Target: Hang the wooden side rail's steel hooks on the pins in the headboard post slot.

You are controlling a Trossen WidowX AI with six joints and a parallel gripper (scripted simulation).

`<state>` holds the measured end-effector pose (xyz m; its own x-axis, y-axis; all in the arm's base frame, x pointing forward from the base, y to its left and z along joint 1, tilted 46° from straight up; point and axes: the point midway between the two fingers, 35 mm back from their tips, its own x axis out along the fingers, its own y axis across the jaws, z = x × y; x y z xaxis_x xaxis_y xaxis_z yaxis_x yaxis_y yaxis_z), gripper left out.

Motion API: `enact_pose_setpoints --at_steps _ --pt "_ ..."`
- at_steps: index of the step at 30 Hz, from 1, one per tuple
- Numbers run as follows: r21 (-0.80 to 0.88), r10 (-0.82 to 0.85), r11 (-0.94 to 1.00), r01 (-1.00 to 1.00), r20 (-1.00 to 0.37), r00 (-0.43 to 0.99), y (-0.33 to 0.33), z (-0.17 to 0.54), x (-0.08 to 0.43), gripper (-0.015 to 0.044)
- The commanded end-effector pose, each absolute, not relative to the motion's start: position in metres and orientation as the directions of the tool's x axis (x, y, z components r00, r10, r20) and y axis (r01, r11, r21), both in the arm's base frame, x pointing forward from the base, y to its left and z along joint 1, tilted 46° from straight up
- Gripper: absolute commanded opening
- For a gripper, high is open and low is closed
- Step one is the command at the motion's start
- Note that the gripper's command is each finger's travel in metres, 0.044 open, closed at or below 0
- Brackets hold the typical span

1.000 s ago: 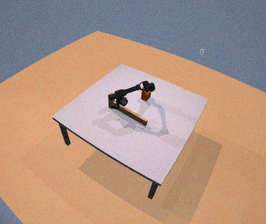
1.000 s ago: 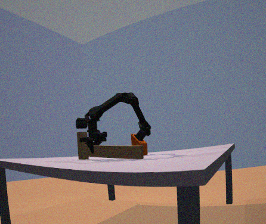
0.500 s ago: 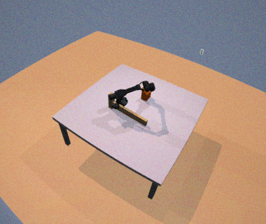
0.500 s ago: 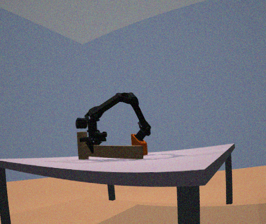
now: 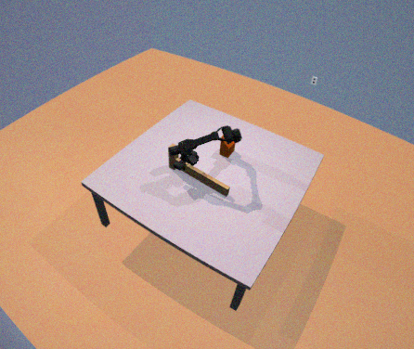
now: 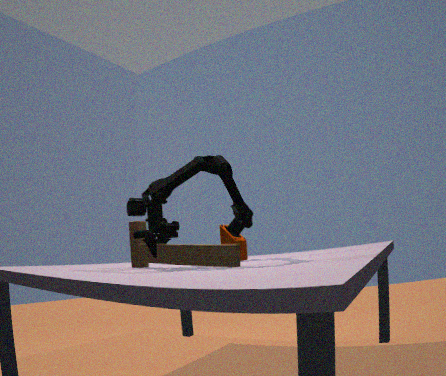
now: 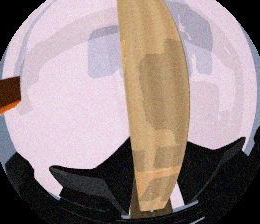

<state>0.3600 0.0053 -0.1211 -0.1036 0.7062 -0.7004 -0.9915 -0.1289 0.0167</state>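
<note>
Pale Tabletop, Black Arm, Tan Wood

My arm (image 5: 202, 140) (image 6: 184, 173) and claw (image 5: 178, 163) (image 6: 153, 241) (image 7: 148, 137) are black; the rail (image 5: 208, 180) (image 6: 199, 255) (image 7: 157, 90) is tan, with lengthwise grain in my wrist view; the post (image 5: 172, 161) (image 6: 137, 259) is brown, the block at my base (image 5: 226, 148) (image 6: 242, 246) (image 7: 7, 95) orange, the tabletop (image 5: 252, 250) (image 6: 282, 279) (image 7: 70, 115) pale pinkish lilac, the floor (image 5: 44, 129) (image 6: 122, 324) plain orange-tan, and the walls (image 5: 160, 13) (image 6: 322, 124) grey-blue

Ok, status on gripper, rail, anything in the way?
Gripper shut on wooden side rail, at headboard post. Hooks hidden, seating unconfirmed. No obstruction seen.
</note>
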Motion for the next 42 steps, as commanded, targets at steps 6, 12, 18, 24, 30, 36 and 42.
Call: enact_pose_setpoints --at_steps 6,12,18,24,30,36,42 --pt "0.013 0.701 -0.126 -0.992 -0.706 -0.098 0.0030 -0.1227 0.3604 0.0000" --pt "0.013 0.702 -0.126 -0.992 -0.706 -0.098 0.0037 -0.1234 0.3603 0.0000" --pt "0.013 0.702 -0.126 -0.992 -0.706 -0.098 0.0044 -0.1241 0.3602 0.0000" --pt "0.013 0.702 -0.126 -0.992 -0.706 -0.098 0.0051 -0.1248 0.3601 0.0000" --pt "0.013 0.702 -0.126 -0.992 -0.706 -0.098 0.0058 -0.1255 0.3600 0.0000" --pt "0.013 0.702 -0.126 -0.992 -0.706 -0.098 0.0066 -0.1262 0.3599 0.0000" --pt "0.013 0.702 -0.126 -0.992 -0.706 -0.098 0.0073 -0.1269 0.3598 0.0000"
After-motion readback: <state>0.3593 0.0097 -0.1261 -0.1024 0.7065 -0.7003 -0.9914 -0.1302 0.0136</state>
